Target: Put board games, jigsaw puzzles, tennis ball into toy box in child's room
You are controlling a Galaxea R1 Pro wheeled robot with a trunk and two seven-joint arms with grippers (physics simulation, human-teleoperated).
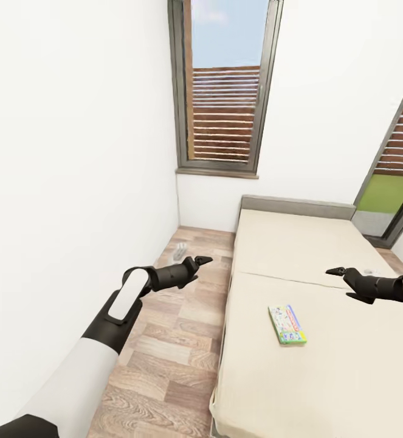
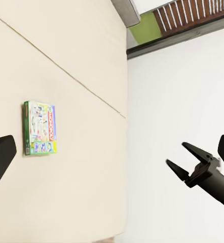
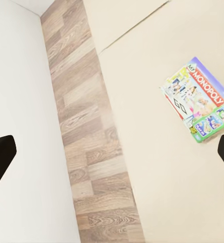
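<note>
Lying lengthwise under the right claw, the bed (image 1: 323, 340) is showing its cream mattress and grey headboard. Running beneath the left claw, the wood plank floor (image 1: 171, 340) is filling the strip between bed and white wall (image 1: 73, 152). Hovering over that floor, the left gripper (image 1: 202, 263) is holding its fingers apart, empty. Hovering above the mattress, the right gripper (image 1: 336, 271) is likewise spread, gripping nothing. Resting flat on the mattress, the Monopoly box (image 1: 287, 324) is lying between both claws, nearer the right, touching neither.
</note>
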